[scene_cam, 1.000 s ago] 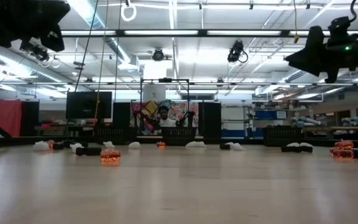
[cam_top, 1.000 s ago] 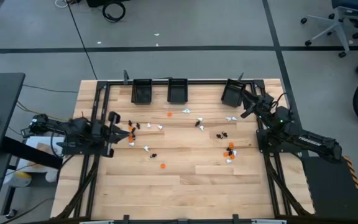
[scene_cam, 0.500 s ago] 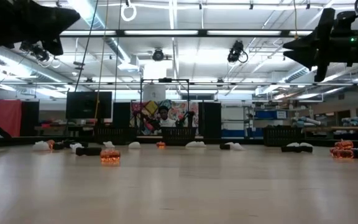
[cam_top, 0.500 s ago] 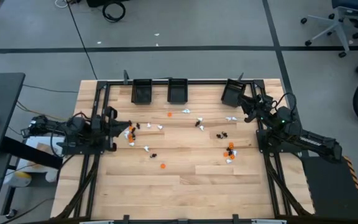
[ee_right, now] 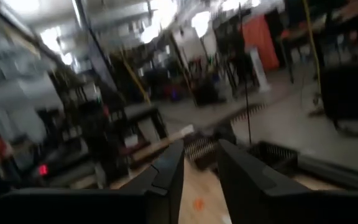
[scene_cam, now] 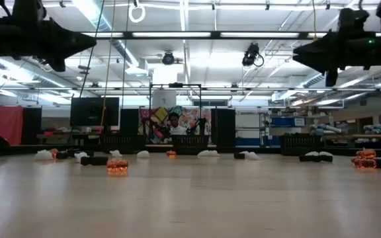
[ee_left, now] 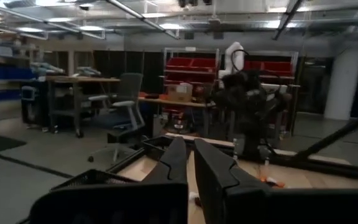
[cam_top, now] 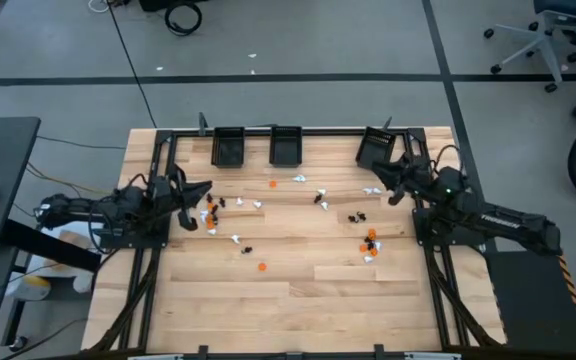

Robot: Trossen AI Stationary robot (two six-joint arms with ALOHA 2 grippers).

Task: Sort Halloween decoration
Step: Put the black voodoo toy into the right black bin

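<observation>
The Halloween decoration is a scatter of tiny orange, white and black trinkets lying on the wooden table [cam_top: 298,300]. One cluster [cam_top: 214,208] lies at the left and another [cam_top: 370,241] at the right. A single orange trinket [cam_top: 262,266] sits nearer the front. In the low view an orange one [scene_cam: 117,166] glows on the tabletop. My left gripper [cam_top: 204,188] hovers shut above the left cluster, pointing about level toward the table's right [ee_left: 190,148]. My right gripper [cam_top: 380,173] hovers open and holds nothing near the right bin, pointing toward the table's left [ee_right: 201,152].
Three small black bins stand along the far edge: left [cam_top: 228,147], middle [cam_top: 285,146] and a tilted right one [cam_top: 375,149]. A black frame rail [cam_top: 268,130] borders the table. The near half of the table is bare wood.
Both grippers have stayed about level. My left gripper has swung toward the far edge and now points toward the table's right. My right gripper has turned from pointing at the far edge to pointing toward the table's left. The trinkets have stayed put.
</observation>
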